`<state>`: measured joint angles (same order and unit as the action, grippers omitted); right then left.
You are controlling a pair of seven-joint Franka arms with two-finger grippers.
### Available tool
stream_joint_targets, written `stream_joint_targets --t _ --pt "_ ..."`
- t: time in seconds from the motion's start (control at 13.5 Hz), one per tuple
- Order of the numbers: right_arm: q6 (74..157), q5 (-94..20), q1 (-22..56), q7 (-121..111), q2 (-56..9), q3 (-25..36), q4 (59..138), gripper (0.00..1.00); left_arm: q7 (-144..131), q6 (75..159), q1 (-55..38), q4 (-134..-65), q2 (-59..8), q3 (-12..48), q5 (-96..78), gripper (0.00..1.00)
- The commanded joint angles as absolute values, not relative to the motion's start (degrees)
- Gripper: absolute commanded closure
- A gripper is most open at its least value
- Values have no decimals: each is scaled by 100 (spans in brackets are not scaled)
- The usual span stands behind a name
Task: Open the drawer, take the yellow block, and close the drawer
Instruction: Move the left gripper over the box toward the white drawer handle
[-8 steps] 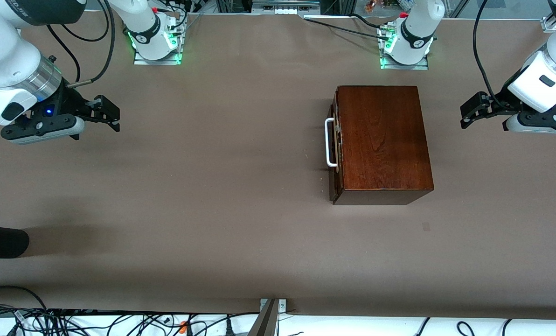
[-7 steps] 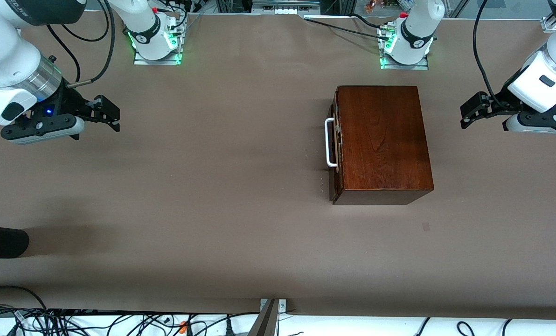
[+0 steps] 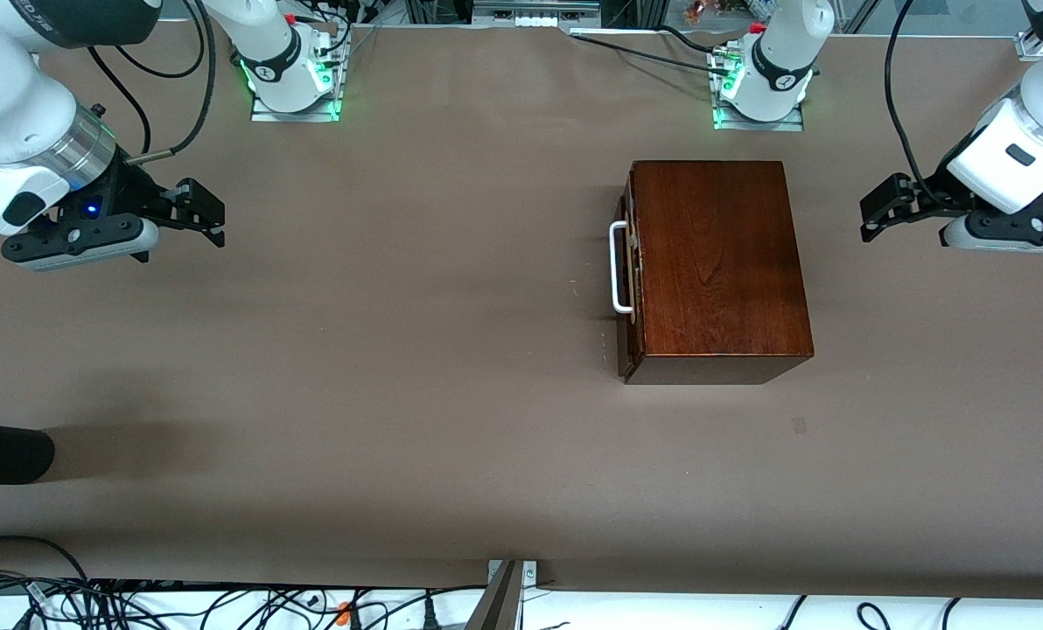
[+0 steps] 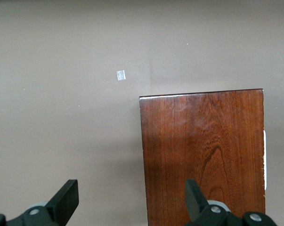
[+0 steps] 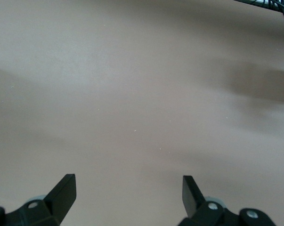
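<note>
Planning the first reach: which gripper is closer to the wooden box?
The left gripper, hovering just off the wooden box; the right gripper waits at the table's other end.

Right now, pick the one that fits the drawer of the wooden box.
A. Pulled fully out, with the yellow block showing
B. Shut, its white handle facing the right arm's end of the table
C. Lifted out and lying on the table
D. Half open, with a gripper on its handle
B: the drawer sits flush in the wooden box, and its white handle faces the right arm's end; neither gripper touches it.
</note>
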<state>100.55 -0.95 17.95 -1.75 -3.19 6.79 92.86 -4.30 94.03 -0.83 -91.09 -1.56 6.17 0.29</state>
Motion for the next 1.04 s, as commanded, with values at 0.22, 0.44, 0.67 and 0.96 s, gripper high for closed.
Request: stream_joint_targets --t 0.22,0.44,0.67,0.96 --pt "10002 -167 1767 -123 -308 668 9246 0 -404 8966 -132 -8930 -272 861 -26 0" --pt "9993 -167 1767 -123 -308 659 9246 0 -448 8702 -123 -8956 -264 1081 0 0" --pt "9984 -167 1767 -123 -308 668 9264 0 -439 8666 -123 -8939 -255 1195 0 0" --pt "9993 -167 1767 -123 -308 659 9264 0 -448 8666 -264 -8921 -448 1694 -18 0"
